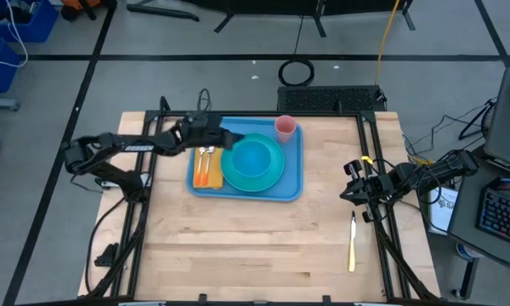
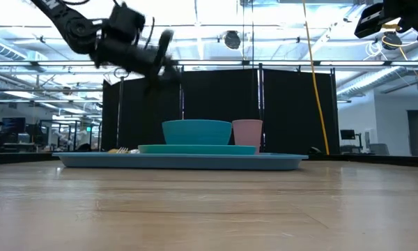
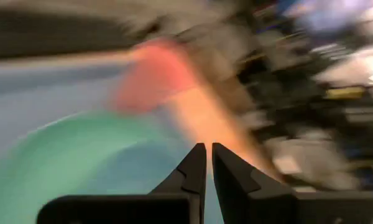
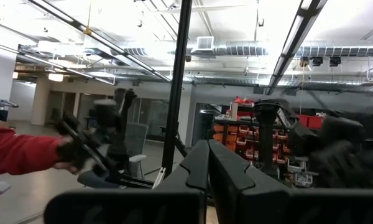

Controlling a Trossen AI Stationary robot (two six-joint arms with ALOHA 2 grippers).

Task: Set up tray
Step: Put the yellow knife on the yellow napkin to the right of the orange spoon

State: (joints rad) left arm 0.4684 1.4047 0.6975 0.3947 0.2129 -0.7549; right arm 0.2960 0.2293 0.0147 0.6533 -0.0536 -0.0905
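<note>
The light-blue tray (image 1: 291, 189) lies on the table's far middle, flat on its base. On it sit a round teal plate (image 1: 255, 170) with a teal bowl (image 2: 196, 131), a pink cup (image 1: 286, 128) at its far right corner, and an orange-yellow napkin (image 1: 207, 174) with cutlery (image 1: 206, 154) on top. My left gripper (image 1: 235, 138) hovers shut above the tray's far left part, beside the plate. My right gripper (image 1: 347, 194) is raised at the table's right edge, shut and holding nothing.
A yellow-handled utensil (image 1: 352, 246) lies on the wood near the table's right edge, in front of the right gripper. Bare wood stretches across the near half of the table (image 1: 238, 255). A person's red sleeve (image 4: 15, 152) shows in the room beyond.
</note>
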